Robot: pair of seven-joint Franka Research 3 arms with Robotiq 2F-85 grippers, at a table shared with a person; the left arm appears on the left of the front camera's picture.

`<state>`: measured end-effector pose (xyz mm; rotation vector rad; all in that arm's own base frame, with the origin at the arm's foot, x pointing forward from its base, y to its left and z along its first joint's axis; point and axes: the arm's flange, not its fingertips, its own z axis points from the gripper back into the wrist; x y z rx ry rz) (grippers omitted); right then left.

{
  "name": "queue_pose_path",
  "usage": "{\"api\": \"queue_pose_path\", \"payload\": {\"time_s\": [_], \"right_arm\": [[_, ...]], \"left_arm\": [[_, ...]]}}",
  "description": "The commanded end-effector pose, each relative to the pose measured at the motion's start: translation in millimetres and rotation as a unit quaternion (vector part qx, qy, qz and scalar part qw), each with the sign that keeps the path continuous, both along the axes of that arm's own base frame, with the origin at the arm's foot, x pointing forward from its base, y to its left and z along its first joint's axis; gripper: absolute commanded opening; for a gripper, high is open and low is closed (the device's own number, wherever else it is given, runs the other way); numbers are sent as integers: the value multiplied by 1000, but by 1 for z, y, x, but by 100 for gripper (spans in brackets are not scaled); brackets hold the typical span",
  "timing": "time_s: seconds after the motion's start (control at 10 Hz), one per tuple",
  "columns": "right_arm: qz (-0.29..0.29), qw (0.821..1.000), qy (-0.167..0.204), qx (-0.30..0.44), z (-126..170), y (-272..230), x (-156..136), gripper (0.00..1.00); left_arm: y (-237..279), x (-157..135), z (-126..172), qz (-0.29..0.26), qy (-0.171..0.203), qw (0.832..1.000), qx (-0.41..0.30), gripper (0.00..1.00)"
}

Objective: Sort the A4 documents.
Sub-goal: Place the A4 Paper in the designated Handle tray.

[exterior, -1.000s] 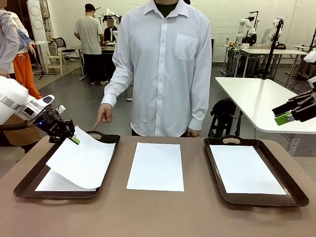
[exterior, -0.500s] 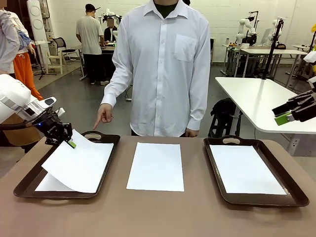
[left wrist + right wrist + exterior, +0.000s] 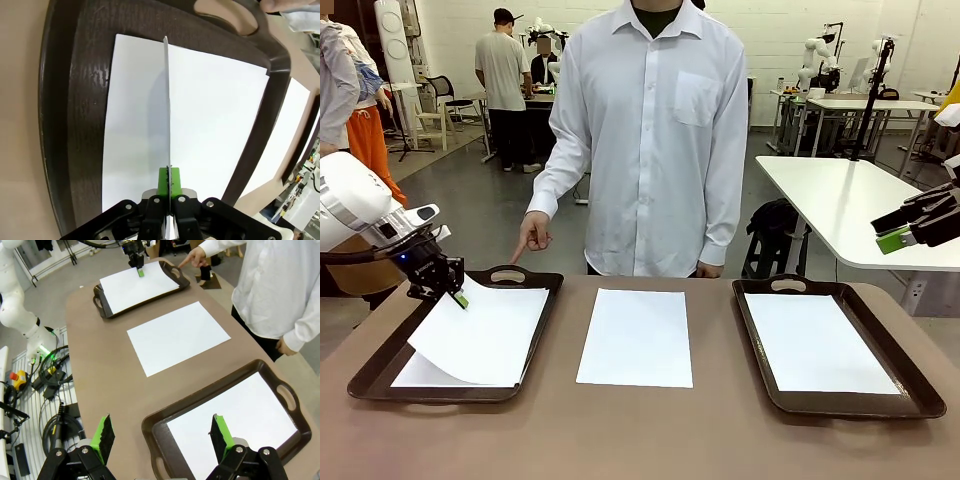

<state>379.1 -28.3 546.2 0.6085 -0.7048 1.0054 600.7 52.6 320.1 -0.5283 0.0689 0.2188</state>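
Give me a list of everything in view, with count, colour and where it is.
table: one, brown, between robot and person.
left tray: one, dark brown, table's left.
right tray: one, dark brown, table's right.
held sheet: one, white, drooping over left tray.
lower sheet: one, white, flat in left tray.
middle sheet: one, white, on table between trays.
right sheet: one, white, flat in right tray.
person's hand: one, pointing toward left tray.
left tool: one, black and green, shut on held sheet.
right tool: one, black and green, open, raised at right.
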Motion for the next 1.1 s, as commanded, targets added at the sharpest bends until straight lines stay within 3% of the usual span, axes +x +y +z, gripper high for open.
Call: {"api": "queue_pose_path", "payload": {"time_s": [0.0,0.1,0.2,0.3,0.4,0.5,0.6,0.7,0.8,0.9,1.0], "right_arm": [[0,1000,3,-2,-2,1,0,100],[0,1000,3,-2,-2,1,0,100],[0,1000,3,-2,-2,1,0,100],[0,1000,3,-2,-2,1,0,100],[0,1000,3,-2,-2,1,0,100],[0,1000,3,-2,-2,1,0,100],[0,1000,3,-2,-2,1,0,100],[0,1000,3,-2,-2,1,0,100],[0,1000,3,-2,-2,1,0,100],[0,1000,3,-2,-2,1,0,100],[0,1000,3,-2,-2,1,0,100]], "left_arm": [[-4,2,3,6,18,1000,19,6],[-4,3,7,-4,14,1000,21,21],[-5,5,10,-10,10,1000,26,26],[-5,7,12,-13,8,999,28,24],[-5,10,15,-16,5,999,32,46],[-6,11,19,-20,1,999,40,44],[-7,11,22,-19,1,998,52,65],[-7,11,25,-19,1,998,57,64],[-6,9,29,-14,0,998,66,85],[-4,6,32,-8,-1,998,65,84],[-1,3,35,2,-3,998,67,100]]}}
